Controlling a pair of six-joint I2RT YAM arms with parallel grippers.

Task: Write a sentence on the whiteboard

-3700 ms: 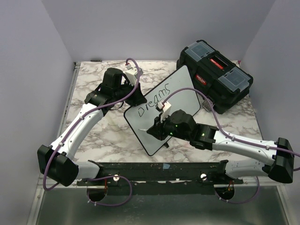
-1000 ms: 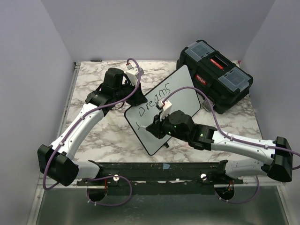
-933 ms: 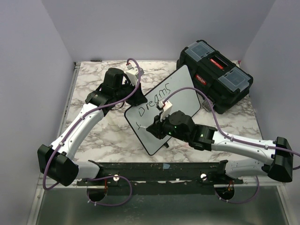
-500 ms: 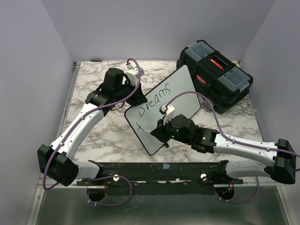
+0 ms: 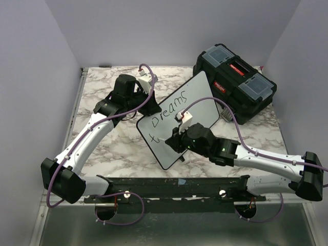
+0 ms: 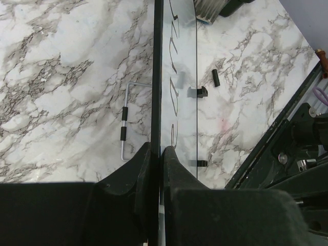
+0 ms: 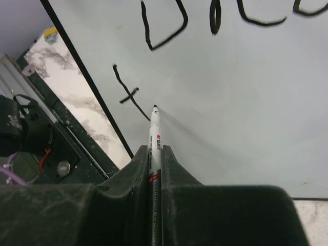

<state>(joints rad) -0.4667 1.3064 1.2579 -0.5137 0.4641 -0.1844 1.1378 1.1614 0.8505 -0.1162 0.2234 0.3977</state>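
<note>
Toward the counter's (image 5: 120,149) near edge, I see the sentence (image 5: 171,107) newly gain "t", starting line two; right jaws pinch marker (image 7: 154,134), left jaws whiteboard (image 5: 201,94).

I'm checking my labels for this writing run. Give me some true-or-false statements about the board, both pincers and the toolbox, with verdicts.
1. The left pincer clamps the whiteboard by its edge. True.
2. The right pincer holds an eraser. False: it holds a marker, tip pointing at the board.
3. The whiteboard already bears two full lines. False: it bears only "Dreams" and a lone "t" beneath.
4. The black toolbox sits with its lid shut. True.
</note>
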